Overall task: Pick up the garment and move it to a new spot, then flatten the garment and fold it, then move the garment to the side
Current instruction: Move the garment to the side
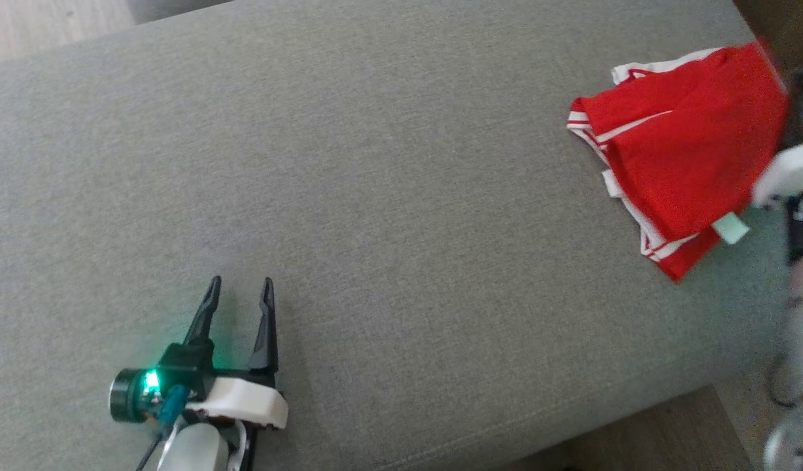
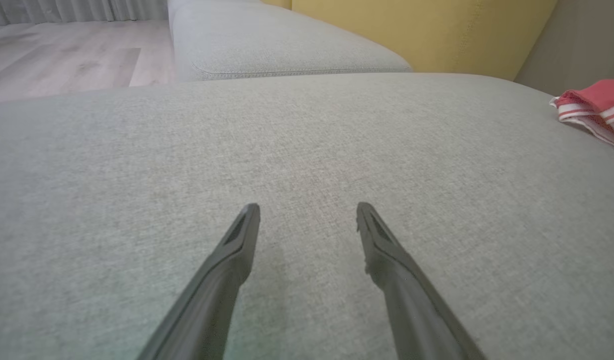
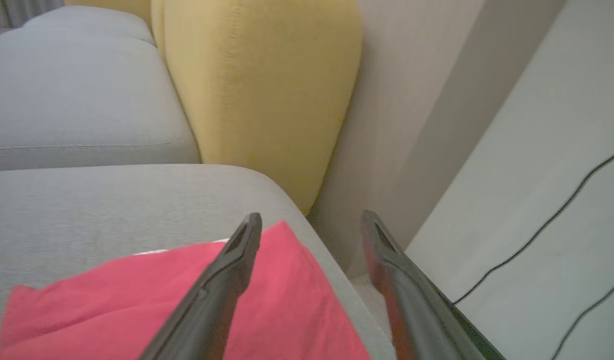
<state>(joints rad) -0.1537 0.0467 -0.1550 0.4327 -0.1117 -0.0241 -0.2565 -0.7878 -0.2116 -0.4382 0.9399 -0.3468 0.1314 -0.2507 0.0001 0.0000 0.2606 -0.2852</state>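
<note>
The cushion [image 1: 375, 196] is a plain pale grey-green weave; on its right end the garment [image 1: 686, 157] is bright red with white edge stripes; over the cushion the left gripper [image 1: 241, 282] has black fingers [image 1: 265, 327], a white shell, a green light; behind the cushion the backrest [image 3: 257, 90] is mustard yellow.

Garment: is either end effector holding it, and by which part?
Nothing is held. The right end effector is open over the red garment, gripping nothing; the left end effector is open above the sofa cushion.
</note>
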